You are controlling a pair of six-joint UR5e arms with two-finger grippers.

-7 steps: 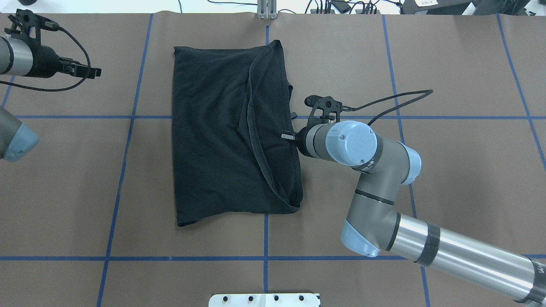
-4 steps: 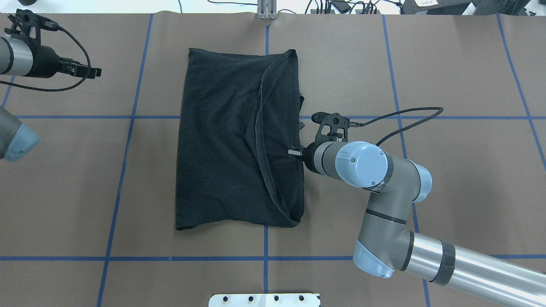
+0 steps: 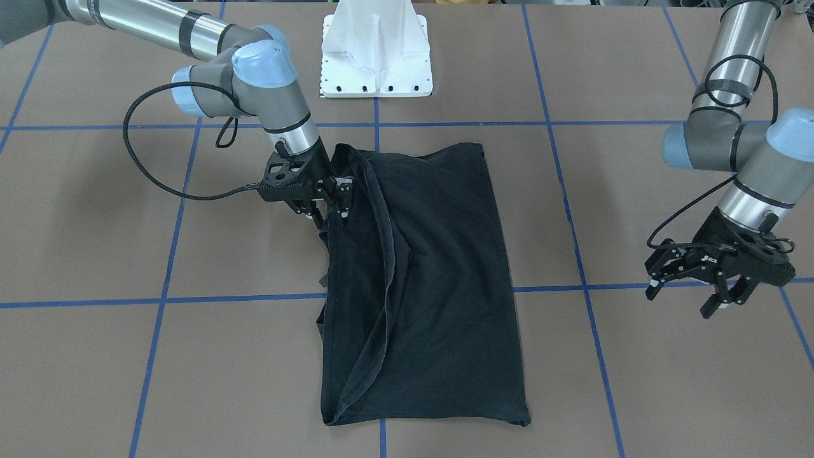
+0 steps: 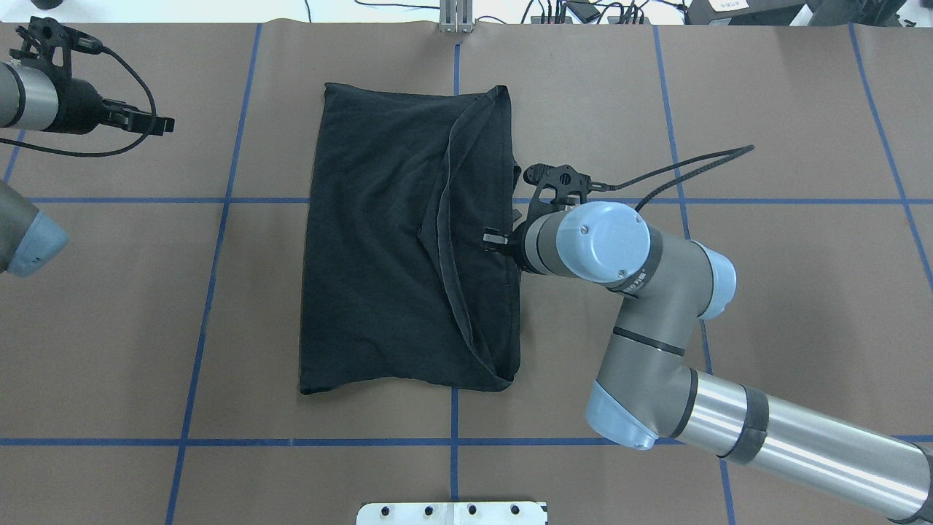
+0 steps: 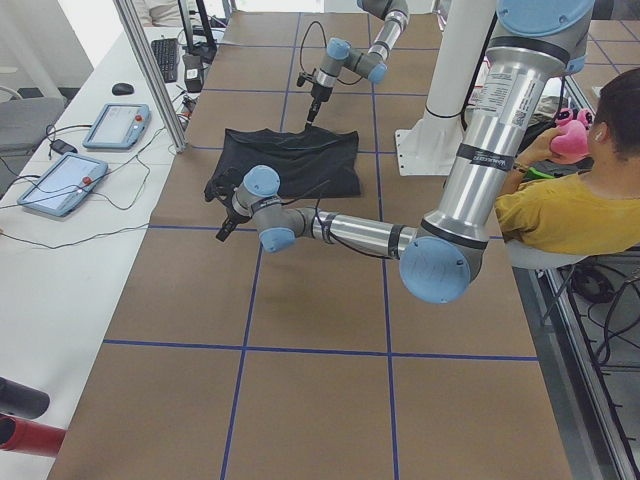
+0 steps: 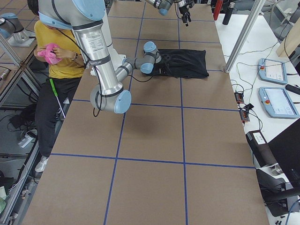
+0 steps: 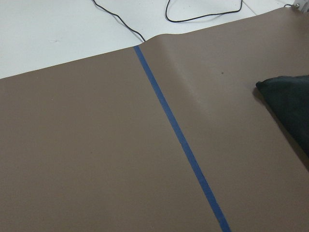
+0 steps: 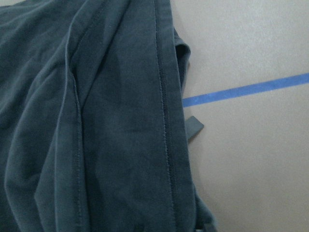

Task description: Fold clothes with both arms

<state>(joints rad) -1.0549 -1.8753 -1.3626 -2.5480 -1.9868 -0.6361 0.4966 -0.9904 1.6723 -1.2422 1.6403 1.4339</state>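
Brown table [image 4: 109, 328]. The shirt [image 4: 386, 240] is laid mid-table, part-folded, its long axis running away from the robot. The right gripper [image 3: 329, 215] is set at the shirt's right long edge, nearest it. No cloth is pinched. The left gripper [image 3: 682, 294] is held spread and empty, well apart.
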